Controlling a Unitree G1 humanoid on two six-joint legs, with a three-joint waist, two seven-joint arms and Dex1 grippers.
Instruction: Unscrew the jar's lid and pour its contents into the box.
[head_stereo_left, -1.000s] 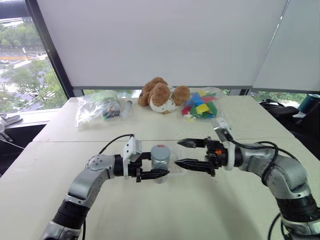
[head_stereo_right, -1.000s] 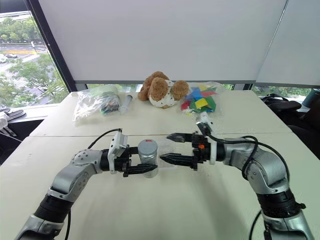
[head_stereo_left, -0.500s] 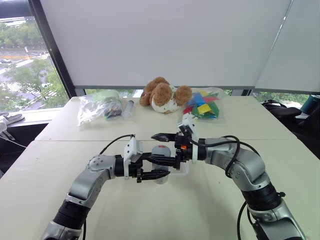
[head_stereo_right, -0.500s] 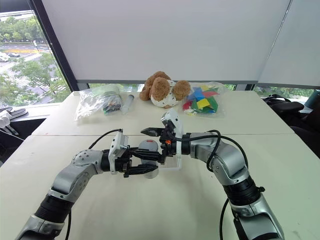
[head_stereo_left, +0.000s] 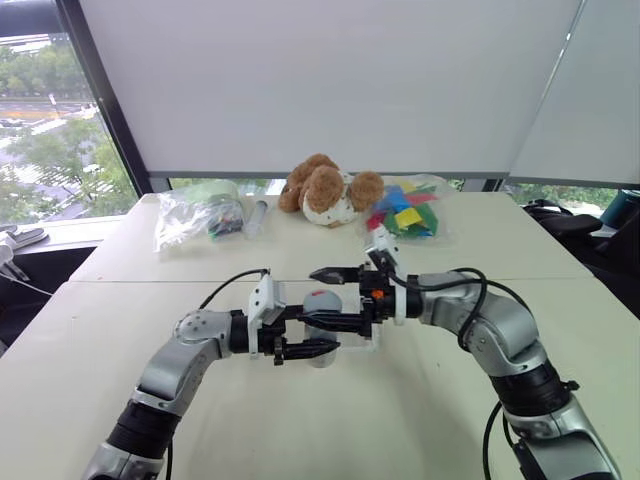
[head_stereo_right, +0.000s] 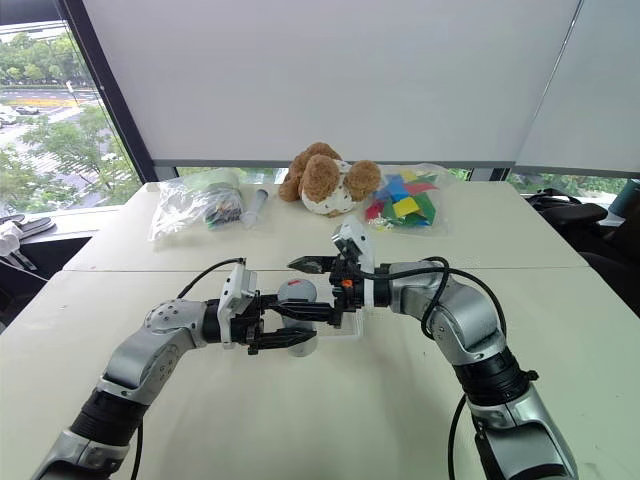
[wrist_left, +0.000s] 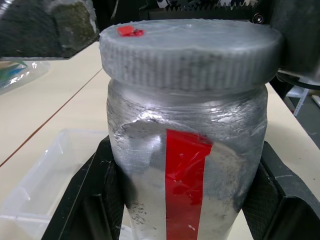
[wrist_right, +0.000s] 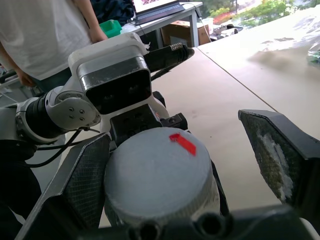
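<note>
The jar (wrist_left: 185, 165), silvery with a red stripe, stands upright just over the table with my left gripper (head_stereo_left: 314, 335) shut on its body; the black fingers (wrist_left: 85, 200) press both sides. The grey lid (wrist_right: 157, 175), with a small red mark, sits on the jar. My right gripper (head_stereo_left: 325, 297) is open and reaches in from the right, its fingers (wrist_right: 280, 150) straddling the lid; one finger is close beside the lid, the other well apart. The clear box (wrist_left: 45, 185) lies on the table just behind the jar. The contents are hidden inside the jar.
At the table's far side sit a teddy bear (head_stereo_left: 325, 190), a bag of coloured blocks (head_stereo_left: 405, 212), a clear bag (head_stereo_left: 195, 215) and a tube (head_stereo_left: 255, 215). A person in a white shirt (wrist_right: 45, 35) stands beyond the table.
My open right gripper has come in from the right and now straddles the lid. The left gripper and the jar have stayed put.
</note>
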